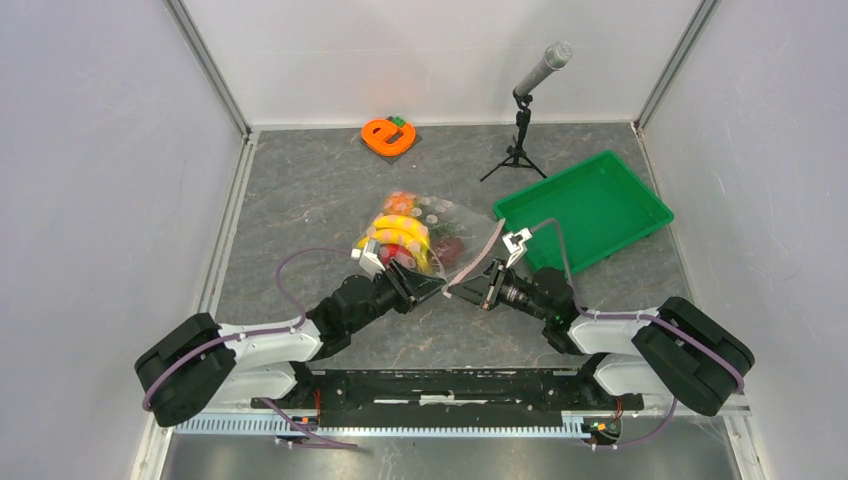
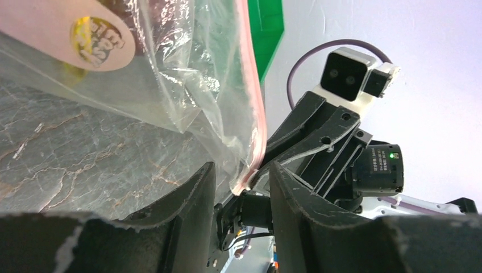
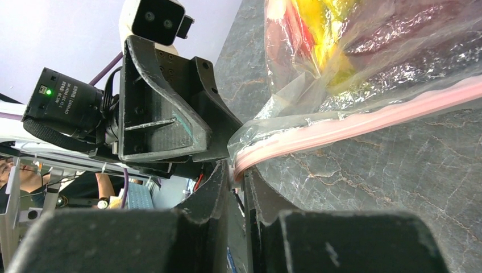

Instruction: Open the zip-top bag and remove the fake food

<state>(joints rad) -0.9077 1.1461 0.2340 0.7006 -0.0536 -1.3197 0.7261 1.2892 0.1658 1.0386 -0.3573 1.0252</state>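
Note:
The zip-top bag (image 1: pixel 440 230) lies mid-table with its pink zip strip (image 1: pixel 478 258) running toward both grippers. Inside it are the fake food: yellow banana bunch (image 1: pixel 402 236), a dark maroon fruit (image 1: pixel 452 246) and orange pieces (image 1: pixel 402 200). My right gripper (image 1: pixel 463 290) is shut on the near end of the zip strip (image 3: pixel 352 122), pinched between its fingers (image 3: pixel 219 182). My left gripper (image 1: pixel 432 285) faces it, jaws open, with the bag's corner (image 2: pixel 243 179) hanging loose between its fingers (image 2: pixel 196 193). Yellow food (image 3: pixel 318 23) shows through the plastic in the right wrist view.
A green tray (image 1: pixel 585 205) stands at the right behind the right arm; its edge shows in the left wrist view (image 2: pixel 267 28). An orange "e"-shaped object (image 1: pixel 385 135) lies at the back. A microphone on a small tripod (image 1: pixel 522 110) stands at the back, right of centre.

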